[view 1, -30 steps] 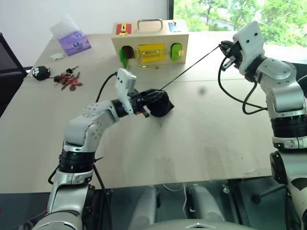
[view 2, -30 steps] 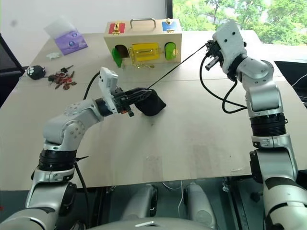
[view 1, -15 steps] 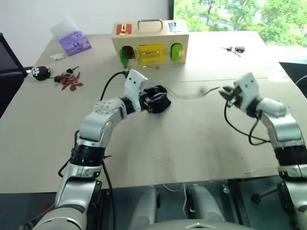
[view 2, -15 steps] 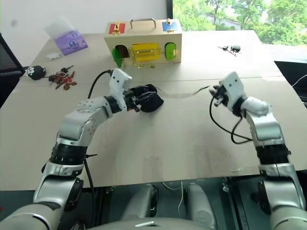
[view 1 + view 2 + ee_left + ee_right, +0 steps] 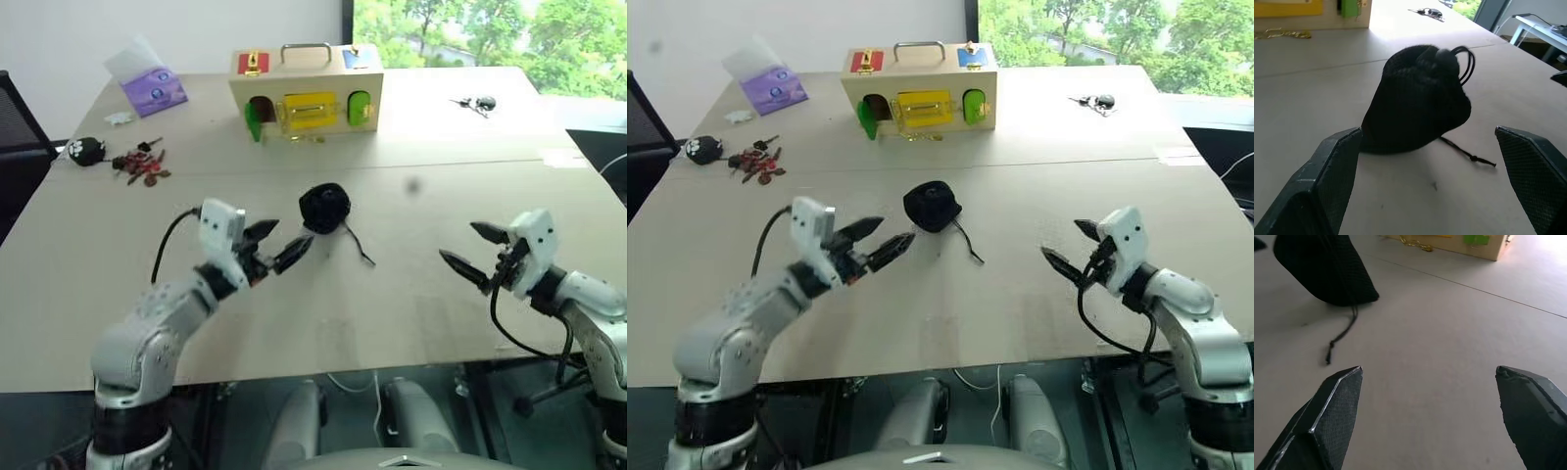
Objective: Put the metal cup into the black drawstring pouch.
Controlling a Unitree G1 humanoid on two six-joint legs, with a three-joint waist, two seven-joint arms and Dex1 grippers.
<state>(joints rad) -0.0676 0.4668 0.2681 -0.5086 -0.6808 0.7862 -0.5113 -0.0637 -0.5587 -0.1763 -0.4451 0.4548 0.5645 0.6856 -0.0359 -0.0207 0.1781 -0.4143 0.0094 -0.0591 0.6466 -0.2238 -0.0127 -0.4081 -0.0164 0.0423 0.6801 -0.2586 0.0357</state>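
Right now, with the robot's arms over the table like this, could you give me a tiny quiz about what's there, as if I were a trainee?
1. True or false: the left gripper is holding the black pouch.
2. Which is nearer the pouch: (a) the wooden box, (b) the purple packet?
3. Fill in: the pouch's mouth is drawn ____, with its cord trailing on the table.

Key: 1 false, both grippers, right gripper too, are open and apart from it; 2 a; 3 shut.

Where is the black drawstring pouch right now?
In the head views the black drawstring pouch stands cinched on the table near its middle, just ahead of the open left gripper, in front of the wooden latch box.
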